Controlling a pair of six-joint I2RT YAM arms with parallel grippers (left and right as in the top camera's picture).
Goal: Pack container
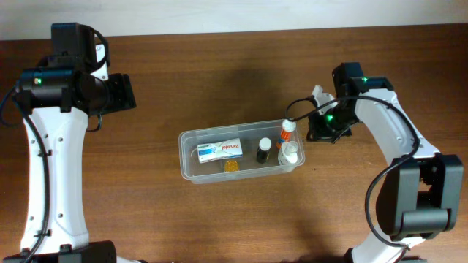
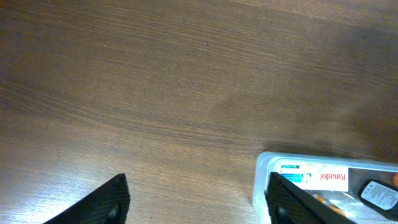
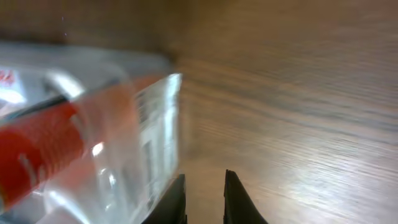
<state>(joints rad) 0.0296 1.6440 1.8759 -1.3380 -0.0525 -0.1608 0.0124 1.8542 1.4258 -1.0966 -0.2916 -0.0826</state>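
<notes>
The clear plastic container sits mid-table. In it lie a white and blue Panadol box, a small dark bottle, an orange-red bottle leaning at the right end, a white bottle and a small gold item. My right gripper is just outside the container's right end, fingers nearly together with nothing between them; the container wall and the orange-red bottle fill the left of its view. My left gripper is open and empty, far back left.
The brown wooden table surrounds the container. In the left wrist view the container's corner and the Panadol box show at lower right. The right arm's cable loops above the container's right end.
</notes>
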